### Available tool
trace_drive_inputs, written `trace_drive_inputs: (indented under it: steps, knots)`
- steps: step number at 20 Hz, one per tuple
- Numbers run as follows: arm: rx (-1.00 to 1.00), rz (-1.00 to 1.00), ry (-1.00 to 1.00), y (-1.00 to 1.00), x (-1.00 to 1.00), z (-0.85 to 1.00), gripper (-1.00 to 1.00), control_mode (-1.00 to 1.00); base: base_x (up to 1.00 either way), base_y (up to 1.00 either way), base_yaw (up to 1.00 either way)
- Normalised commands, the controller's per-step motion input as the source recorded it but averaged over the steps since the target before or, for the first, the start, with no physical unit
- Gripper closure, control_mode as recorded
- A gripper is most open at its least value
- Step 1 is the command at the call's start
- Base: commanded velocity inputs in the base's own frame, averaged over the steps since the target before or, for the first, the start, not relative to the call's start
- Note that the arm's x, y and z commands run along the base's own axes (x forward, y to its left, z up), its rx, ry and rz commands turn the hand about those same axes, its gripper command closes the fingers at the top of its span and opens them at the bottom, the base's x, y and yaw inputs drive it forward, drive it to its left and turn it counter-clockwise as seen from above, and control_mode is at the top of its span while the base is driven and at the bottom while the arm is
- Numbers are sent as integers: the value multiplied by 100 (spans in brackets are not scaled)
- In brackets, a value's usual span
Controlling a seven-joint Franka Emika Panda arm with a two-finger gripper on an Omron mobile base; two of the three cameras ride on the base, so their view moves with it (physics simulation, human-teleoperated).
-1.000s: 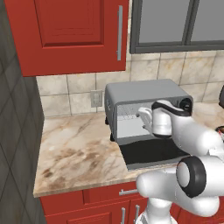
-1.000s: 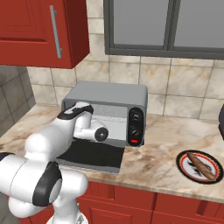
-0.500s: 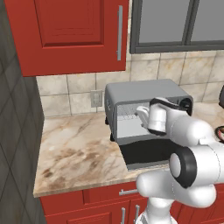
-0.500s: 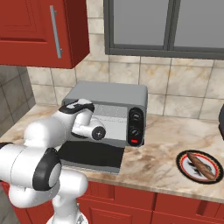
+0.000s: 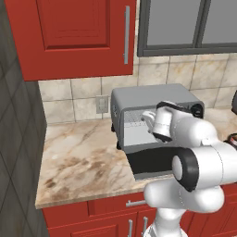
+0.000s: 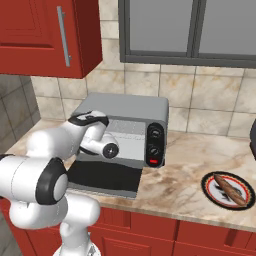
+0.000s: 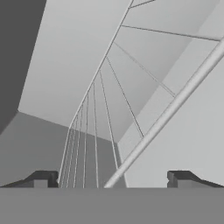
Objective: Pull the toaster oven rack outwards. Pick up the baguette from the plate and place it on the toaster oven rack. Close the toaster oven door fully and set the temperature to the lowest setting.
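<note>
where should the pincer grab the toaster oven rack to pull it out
Probably the front crossbar of the toaster oven rack, approached straight in from the open front of the toaster oven. The toaster oven door lies flat and out of the way, and that bar runs across between the tips of the open pincer, thin enough to pinch.

Base cams flank arm, share toaster oven (image 5: 155,104); hand cam inside.
</note>
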Motion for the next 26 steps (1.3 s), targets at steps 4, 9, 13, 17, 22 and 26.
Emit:
trace_drive_inputs:
  steps: [4,9,13,17,22,26]
  knots:
    - [0,-1,0,0,13,0,-100,-100,0,0,0]
    - [0,-2,0,0,17,0,-100,-100,0,0,0]
    - [0,0,0,0,10,0,-100,-100,0,0,0]
    - [0,0,0,0,0,0,-100,-100,0,0,0]
    - [0,0,0,0,0,0,100,-100,0,0,0]
    - [0,0,0,0,0,0,100,-100,0,0,0]
